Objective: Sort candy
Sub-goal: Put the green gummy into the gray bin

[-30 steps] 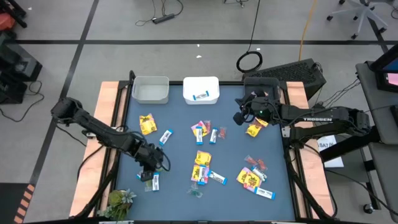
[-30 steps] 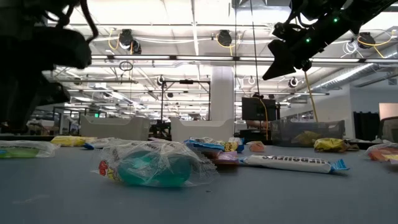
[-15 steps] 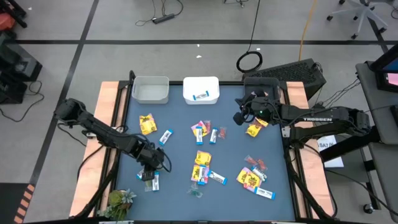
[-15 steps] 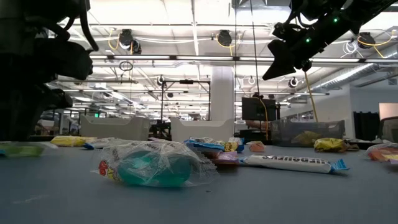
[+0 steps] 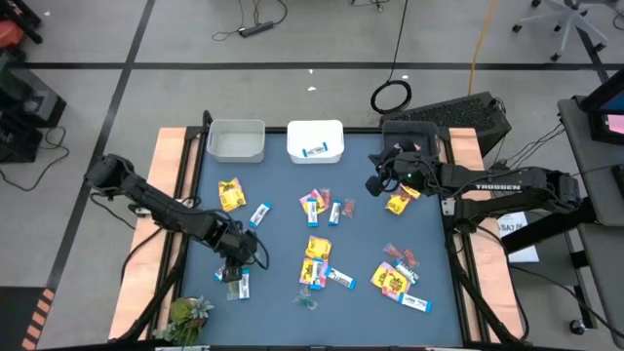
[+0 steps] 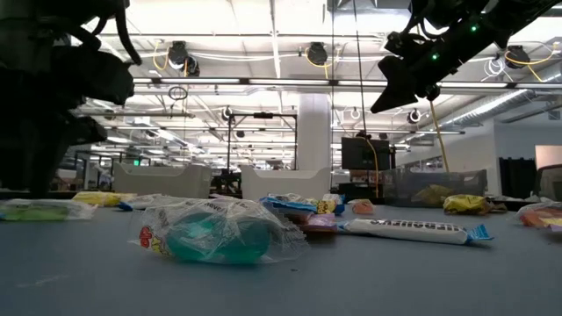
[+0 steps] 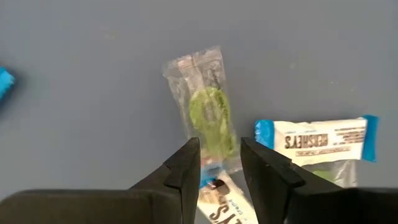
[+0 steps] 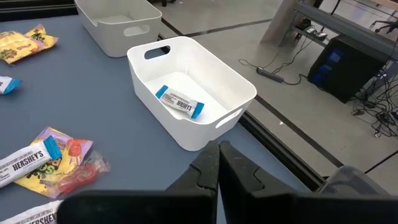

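- Many wrapped candies lie scattered on the blue-grey table point(image 5: 283, 185): yellow packets w/ red print, e.g. one at far left point(image 5: 231, 194), blue-and-white bars, e.g. one beside it point(image 5: 259, 214), plus small red/pink pieces near the middle point(image 5: 348, 208).
- One clear wrapper w/ a green sweet point(image 7: 210, 112) lies flat under the left arm; a blue-and-white Hershey's bar point(image 7: 317, 140) sits just beside it, close or touching at one edge.
- Left gripper point(image 7: 220, 168): at the near-left part of the table, low over that green sweet, fingers point(image 7: 184, 168) partly open, one on each side of the wrapper's end. Can't tell if they touch it; nothing lifted.
- In the high view the left gripper point(image 5: 234, 268) sits right above a small cluster of candy by the near-left edge.
- One blue-and-white bar point(image 8: 180, 102) already lies inside the white bin point(image 8: 239, 84) at the far edge of the table; the grey bin point(image 5: 237, 140) stands just left of it, contents not visible.
- Right gripper point(image 8: 219, 163): raised off the table near the far-right side, by the white bin, fingers pressed fully together, holding nothing.
- A yellow packet point(image 5: 398, 202) lies just beside the right arm's wrist.
- Low view: a clear wrapper w/ a teal sweet point(image 6: 215, 233) in front, a Hershey's bar point(image 6: 413, 231) to its right.
- A green leafy thing point(image 5: 187, 317) sits at the near-left corner, apart from the candy.
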Controlling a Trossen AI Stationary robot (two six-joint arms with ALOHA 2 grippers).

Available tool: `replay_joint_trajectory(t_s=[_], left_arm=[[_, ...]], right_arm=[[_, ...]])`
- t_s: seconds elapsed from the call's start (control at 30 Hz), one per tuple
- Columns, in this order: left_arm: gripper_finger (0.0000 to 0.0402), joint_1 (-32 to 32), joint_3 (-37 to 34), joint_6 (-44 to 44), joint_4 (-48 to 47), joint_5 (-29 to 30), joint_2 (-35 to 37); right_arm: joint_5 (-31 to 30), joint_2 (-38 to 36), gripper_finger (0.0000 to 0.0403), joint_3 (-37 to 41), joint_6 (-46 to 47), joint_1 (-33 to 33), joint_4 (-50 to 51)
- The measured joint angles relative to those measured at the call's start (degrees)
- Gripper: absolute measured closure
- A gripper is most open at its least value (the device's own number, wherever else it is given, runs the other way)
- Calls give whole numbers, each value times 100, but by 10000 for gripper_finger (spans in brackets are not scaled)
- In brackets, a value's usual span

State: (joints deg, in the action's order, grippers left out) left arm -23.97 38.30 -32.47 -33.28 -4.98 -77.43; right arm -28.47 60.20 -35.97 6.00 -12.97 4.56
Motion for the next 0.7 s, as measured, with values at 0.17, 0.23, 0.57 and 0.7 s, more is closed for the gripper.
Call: replay_joint_trajectory(t_s=[0.17, 0.23, 0.57, 0.7], left_arm=[[281, 0, -26, 136, 47, 119, 0], [281, 2, -83, 145, 96, 149, 0], [286, 26, -116, 435, 214, 542, 0], [313, 26, -116, 442, 294, 545, -43]], right_arm=[[0, 0, 403, 0, -2, 0, 0], [1, 0, 403, 0, -2, 0, 2], [4, 0, 403, 0, -4, 0, 2], [4, 0, 403, 0, -15, 0, 2]])
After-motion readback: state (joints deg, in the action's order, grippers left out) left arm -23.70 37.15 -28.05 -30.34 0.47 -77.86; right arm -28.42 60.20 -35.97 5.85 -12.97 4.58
